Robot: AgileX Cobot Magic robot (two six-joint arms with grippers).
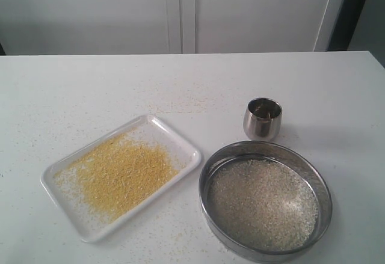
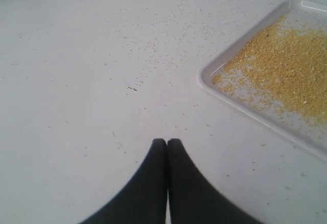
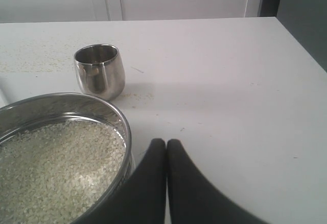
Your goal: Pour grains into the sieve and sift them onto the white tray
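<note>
Both pairs of jaws pressed together, pinching nothing. Left jaws over bare tabletop (image 2: 76,81), near a corner of the tray (image 2: 240,109). Right jaws just beside the sieve (image 3: 121,119), not touching its rim.

Judged: sifting complete, pulling clear the step in hand. Lift straight up before swinging away. Mind the sieve wall close alongside the right jaws. Avoid sweeping through stray granules (image 1: 180,104) on the way out.

Grains (image 1: 123,174) sorted: yellow spread across the tray, whitish held in the sieve. Sieve standing on the tabletop just right of the tray, not over it. Cup (image 1: 262,119) upright behind the sieve, apart from it.

Tabletop white and matte, peppered with strays, thickest behind the tray. Beyond it, pale panels, wall or doors; dark strip at far right.
</note>
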